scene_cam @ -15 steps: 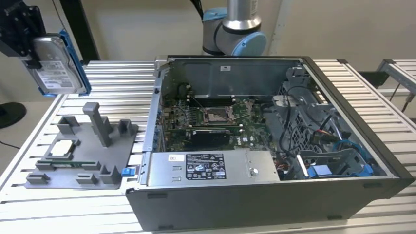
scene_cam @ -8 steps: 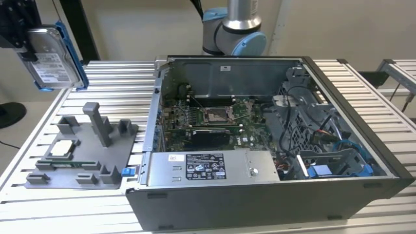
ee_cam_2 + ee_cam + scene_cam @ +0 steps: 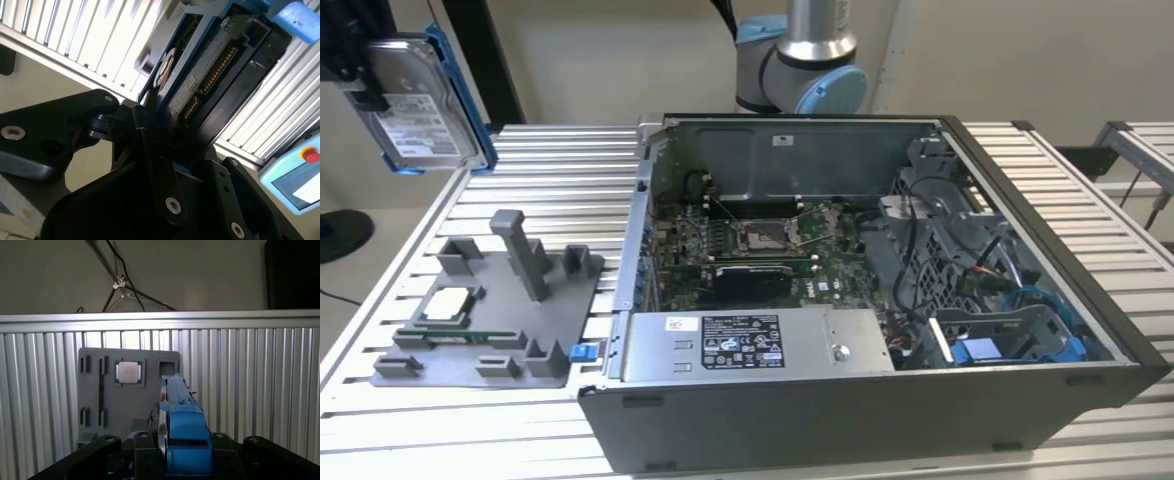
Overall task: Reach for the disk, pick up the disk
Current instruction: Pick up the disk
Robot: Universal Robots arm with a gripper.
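The disk [image 3: 420, 110], a silver-grey hard drive with a white label and blue side rails, hangs upright high above the table at the exterior view's far left. My gripper [image 3: 358, 72] is shut on it from the side away from the computer case. In the second wrist view the disk [image 3: 210, 70] shows edge-on with its connector pins, clamped between the black fingers [image 3: 150, 145]. In the first wrist view the disk's blue rail [image 3: 182, 427] sticks out from the gripper [image 3: 185, 462], well above the slatted table.
A grey fixture tray [image 3: 494, 320] below the disk holds a small pale chip [image 3: 447, 305] and has upright posts. An open computer case [image 3: 1067, 330] with a grey metal box [image 3: 747, 345] takes up the table's middle. The arm's base [image 3: 801, 60] stands behind the case.
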